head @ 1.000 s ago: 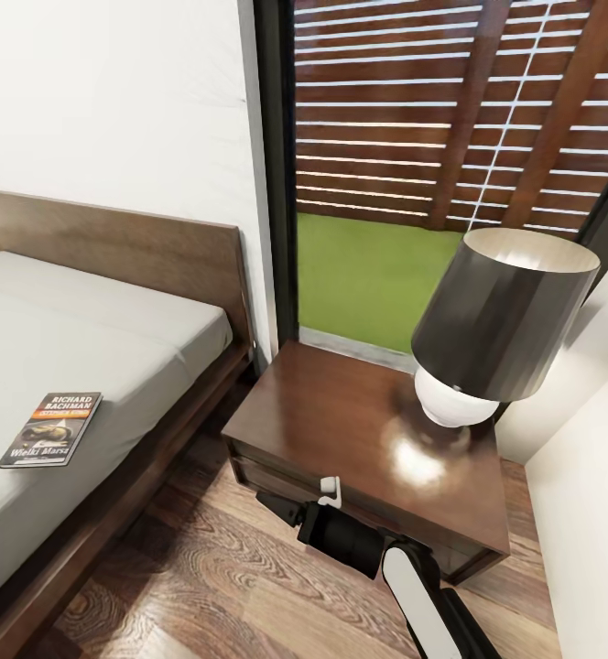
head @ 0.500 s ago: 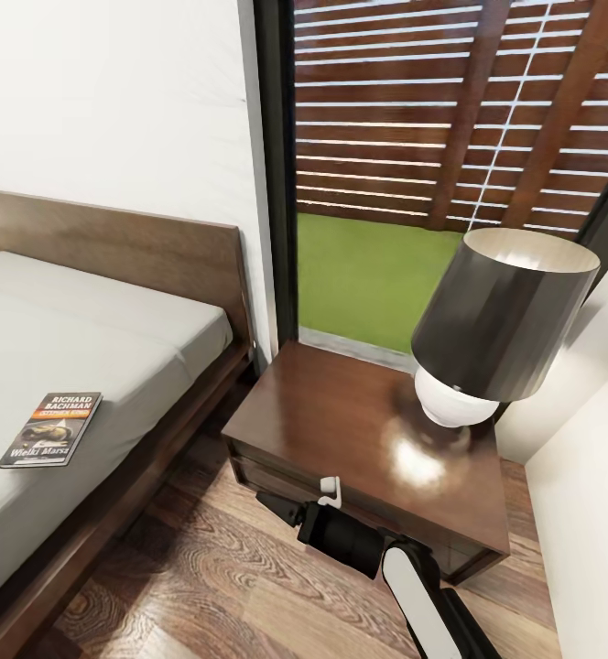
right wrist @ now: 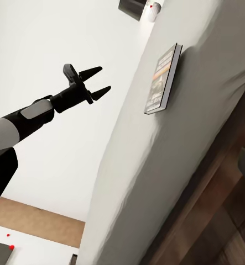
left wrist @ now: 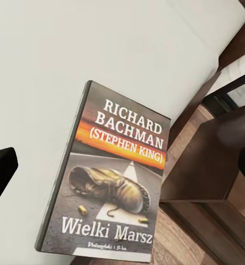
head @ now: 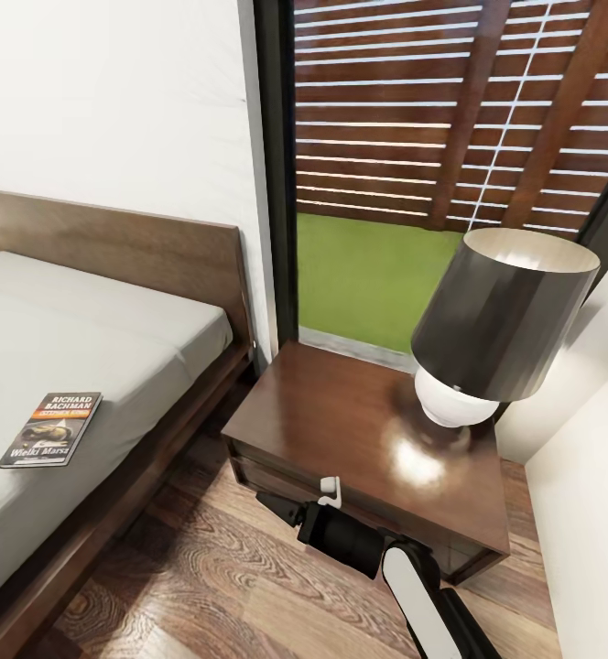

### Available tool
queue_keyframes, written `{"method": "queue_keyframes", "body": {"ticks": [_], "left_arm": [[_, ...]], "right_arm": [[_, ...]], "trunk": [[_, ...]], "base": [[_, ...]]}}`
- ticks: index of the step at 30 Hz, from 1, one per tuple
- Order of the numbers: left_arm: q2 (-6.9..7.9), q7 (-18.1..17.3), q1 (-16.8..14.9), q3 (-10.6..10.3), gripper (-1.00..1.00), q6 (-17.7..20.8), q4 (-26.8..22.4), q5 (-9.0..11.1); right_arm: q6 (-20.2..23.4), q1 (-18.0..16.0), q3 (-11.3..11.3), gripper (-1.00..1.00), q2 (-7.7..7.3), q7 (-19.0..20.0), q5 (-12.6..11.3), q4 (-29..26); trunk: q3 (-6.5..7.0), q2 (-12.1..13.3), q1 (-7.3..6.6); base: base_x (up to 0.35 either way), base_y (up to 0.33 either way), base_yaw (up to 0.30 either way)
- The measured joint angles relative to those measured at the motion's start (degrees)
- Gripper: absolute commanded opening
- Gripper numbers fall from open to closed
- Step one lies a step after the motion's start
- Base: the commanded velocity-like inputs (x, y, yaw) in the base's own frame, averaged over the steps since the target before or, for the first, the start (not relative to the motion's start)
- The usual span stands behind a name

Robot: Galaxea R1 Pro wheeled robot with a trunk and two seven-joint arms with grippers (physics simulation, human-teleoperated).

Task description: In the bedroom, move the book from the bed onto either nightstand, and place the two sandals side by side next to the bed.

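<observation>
The left tool (right wrist: 100, 81) is seen clearest from the right wrist view: two pointed black fingers spread apart with nothing between them, hanging over the mattress a little way off from the book (right wrist: 163, 79). From the head view just a black sliver is caught at the frame's left edge, so nothing much can be made out there. In the left wrist view a dark fingertip is cut off at each side of the picture, with the book lying between them and lower down.

The right tool can't be judged, open or closed. Only the black-and-white right arm (head: 377, 549) is seen low in the head view, down by the front of the nightstand (head: 341, 430), and its end is hard to read.

The book (head: 50, 428) is a thin paperback lying flat on the plain light-grey mattress of the bed (head: 84, 339), near the edge that faces the nightstand. The cover (left wrist: 114, 176) is dark with an orange band, white lettering and a picture of a worn boot on a road.

The bed frame is dark brown wood, partly cut off at the left. The nightstand top is glossy reddish-brown, and a lamp (head: 496, 320) with a dark tapered shade and a rounded white base is carried on it. Wood planks make up the floor (head: 212, 577).
</observation>
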Motion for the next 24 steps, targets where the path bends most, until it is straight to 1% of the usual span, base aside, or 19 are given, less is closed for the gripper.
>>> {"method": "queue_keyframes", "body": {"ticks": [12,24], "left_arm": [[0.07,0.02,0.07,0.24,1.00,0.03,-0.54,0.03],[-0.35,-0.29,0.12,0.17,1.00,0.89,-9.03,0.18]], "right_arm": [[0.00,0.00,0.00,1.00,0.00,0.00,0.00,0.00],[0.00,0.00,0.13,1.00,0.00,0.00,0.00,0.00]], "trunk": [[0.00,0.00,0.00],[0.00,0.00,0.00]], "base": [[0.000,0.000,0.000],[0.000,0.000,0.000]]}}
